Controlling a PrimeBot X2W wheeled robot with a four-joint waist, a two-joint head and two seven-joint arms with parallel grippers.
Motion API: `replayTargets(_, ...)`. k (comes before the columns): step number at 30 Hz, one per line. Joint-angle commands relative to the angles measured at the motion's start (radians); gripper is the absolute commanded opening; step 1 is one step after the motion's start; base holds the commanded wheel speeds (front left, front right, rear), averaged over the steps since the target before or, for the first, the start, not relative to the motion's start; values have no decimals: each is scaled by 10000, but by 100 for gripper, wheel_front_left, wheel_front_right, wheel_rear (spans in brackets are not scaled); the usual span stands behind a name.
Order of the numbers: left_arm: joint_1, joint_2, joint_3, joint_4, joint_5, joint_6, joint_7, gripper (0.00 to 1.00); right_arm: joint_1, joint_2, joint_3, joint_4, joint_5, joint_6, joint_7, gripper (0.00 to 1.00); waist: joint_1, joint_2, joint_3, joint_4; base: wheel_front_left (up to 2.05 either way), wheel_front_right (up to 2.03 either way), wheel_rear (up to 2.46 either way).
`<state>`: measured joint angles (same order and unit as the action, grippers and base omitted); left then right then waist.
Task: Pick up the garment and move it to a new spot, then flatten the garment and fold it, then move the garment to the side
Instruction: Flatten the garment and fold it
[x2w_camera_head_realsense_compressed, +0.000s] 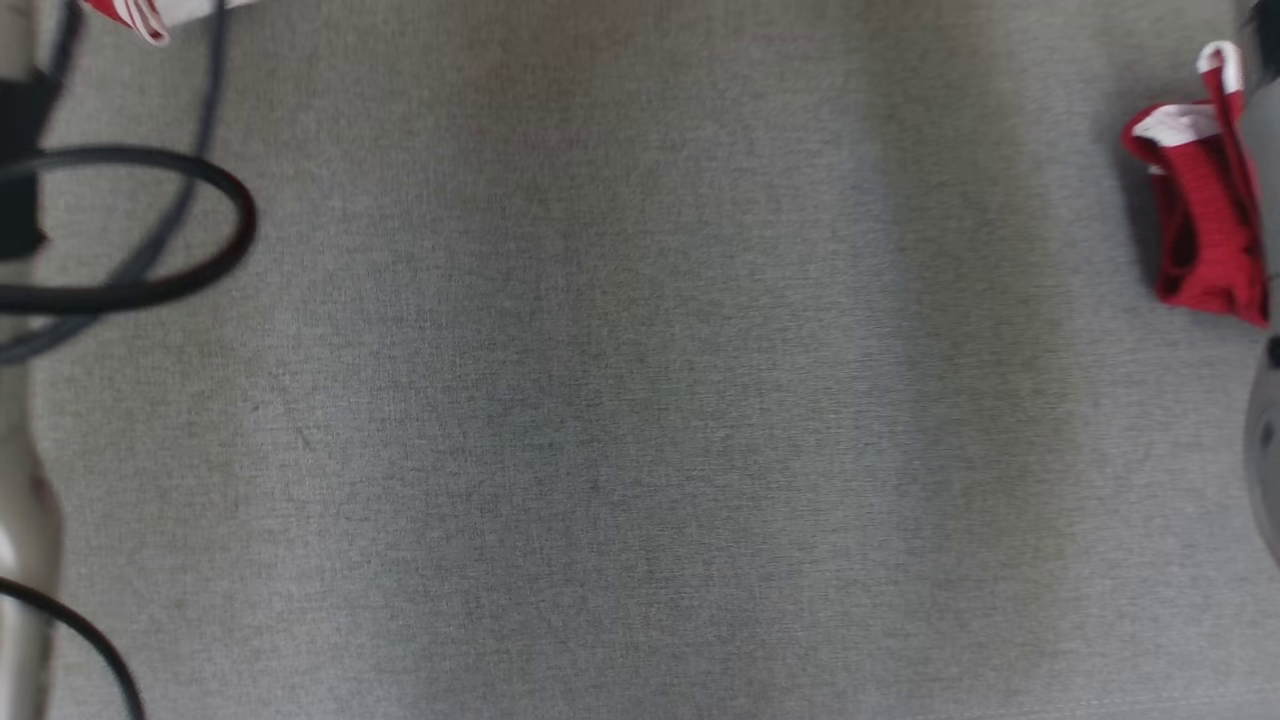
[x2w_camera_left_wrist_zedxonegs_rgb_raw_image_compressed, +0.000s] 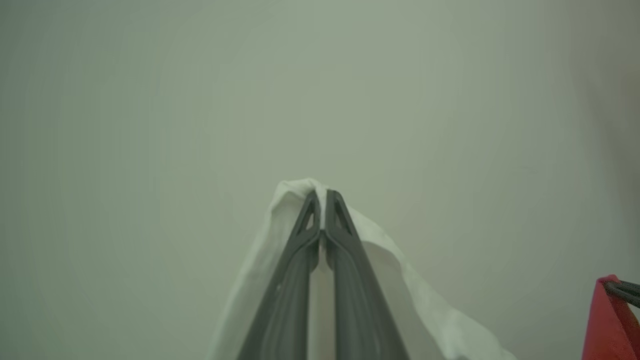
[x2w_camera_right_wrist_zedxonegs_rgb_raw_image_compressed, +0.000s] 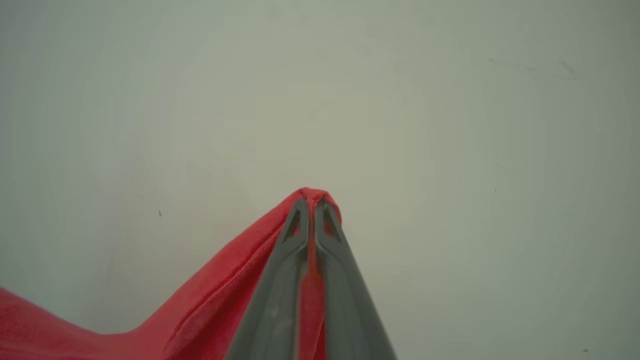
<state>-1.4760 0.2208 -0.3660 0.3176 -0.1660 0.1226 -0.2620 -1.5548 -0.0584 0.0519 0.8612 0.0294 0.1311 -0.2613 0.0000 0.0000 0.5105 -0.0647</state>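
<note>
- Dark fingers of the left gripper (x2w_camera_left_wrist_zedxonegs_rgb_raw_image_compressed: 322, 192) sit closest to my lens, rising from the bottom centre of the left wrist frame. They are pinched together on a white fold of the garment (x2w_camera_left_wrist_zedxonegs_rgb_raw_image_compressed: 400, 270), which drapes over both of them.
- At the bottom centre of its own wrist frame, the right gripper (x2w_camera_right_wrist_zedxonegs_rgb_raw_image_compressed: 311, 201) is likewise clamped tight, on a red fold that trails off to the lower left.
- From the head camera I see a bunched red-and-white part of the garment (x2w_camera_head_realsense_compressed: 1205, 230) at the right edge and a small red-and-white scrap in the upper left corner; I cannot tell how the two join.
- Between them lies the grey surface (x2w_camera_head_realsense_compressed: 640, 400), with black cables (x2w_camera_head_realsense_compressed: 200, 200) looping at the left edge.
- My read on progress: both grippers have made the pick-up, and I judge we are in the carry to a new spot — nothing looks flattened or folded, and the move aside is left too.
- Writing: no brand, label or lettering that I can read anywhere.
</note>
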Motion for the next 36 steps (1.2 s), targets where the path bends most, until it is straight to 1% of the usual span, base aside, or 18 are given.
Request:
replayTargets(1, 341, -101, 44, -3, -189, -61, -39, 0, 307, 40, 170, 182, -122, -8, -41, 0, 0, 0, 366, 197, 0, 0, 0)
replayTargets(5, 887, -170, 103, 7, -206, -183, -39, 0, 593, -56, 490, 357, -102, -9, -44, 0, 0, 0, 517, 332, 0, 0, 0)
replayTargets(8, 1434, -272, 188, -73, -274, -330, -40, 0, 943, -262, 896, 461, 104, -9, -43, 0, 0, 0, 562, 485, 0, 0, 0)
replayTargets(11, 2167, -469, 193, -204, -541, -688, -40, 0, 1477, -602, 1298, 618, 534, -9, -43, 0, 0, 0, 410, 728, 0, 0, 0)
replayTargets(13, 2793, -627, 155, -211, -894, -1141, -40, 0, 1850, -801, 1713, 587, 992, -8, 144, 0, 0, 0, 224, 913, 0, 0, 0)
replayTargets(15, 3442, -770, 140, -151, -1306, -1534, -40, 0, 2387, -1199, 2198, 380, 1472, -9, 417, 0, 0, 0, -61, 1102, 0, 0, 0)
replayTargets(17, 4080, -814, 87, -121, -1540, -1725, -40, 0, 3023, -1597, 2742, 36, 1958, -8, 834, 0, 0, 0, -400, 1221, 0, 0, 0)
replayTargets(18, 4471, -850, 65, -105, -1633, -1782, -40, 0, 3380, -1769, 2916, -211, 2377, -9, 1047, 0, 0, 0, -601, 1254, 0, 0, 0)
replayTargets(19, 4760, -771, 17, -149, -1615, -1823, -39, 0, 3716, -1967, 3082, -494, 2667, -9, 1279, 0, 0, 0, -781, 1277, 0, 0, 0)
replayTargets(20, 5134, -830, 26, -141, -1884, -1851, 12, 0, 4074, -2246, 3237, -822, 2881, -9, 1501, 0, 0, 0, -957, 1320, 0, 0, 0)
replayTargets(23, 6021, -817, 32, -270, -2240, -1858, 185, 0, 5214, -2890, 3416, -1842, 3612, -9, 2251, 0, 0, 0, -1451, 1412, 0, 0, 0)
replayTargets(26, 6948, -783, 121, -565, -2473, -1565, 428, 0, 6294, -3380, 3241, -2883, 4175, -9, 3066, 0, 0, 0, -1865, 1429, 0, 0, 0)
replayTargets(28, 7568, -793, 206, -903, -2653, -1315, 567, 0, 7106, -3579, 3044, -3560, 4489, -9, 3695, 0, 0, 0, -2143, 1457, 0, 0, 0)
replayTargets(30, 8268, -863, 262, -1266, -3028, -1347, 739, 0, 7853, -3686, 2934, -4218, 4725, -8, 4409, 0, 0, 0, -2388, 1446, 0, 0, 0)
replayTargets(32, 8948, -600, 293, -1525, -3161, -1300, 915, 0, 8497, -3697, 2862, -4859, 4960, -8, 5031, 0, 0, 0, -2592, 1411, 0, 0, 0)
replayTargets(34, 9623, -524, 322, -1761, -3367, -1224, 1071, 0, 9147, -3812, 2825, -5352, 4979, -9, 5623, 0, 0, 0, -2786, 1408, 0, 0, 0)
replayTargets(36, 10218, -435, 384, -1971, -3457, -1048, 1202, 0, 9705, -3828, 2737, -5755, 5057, -8, 6181, 0, 0, 0, -2971, 1422, 0, 0, 0)
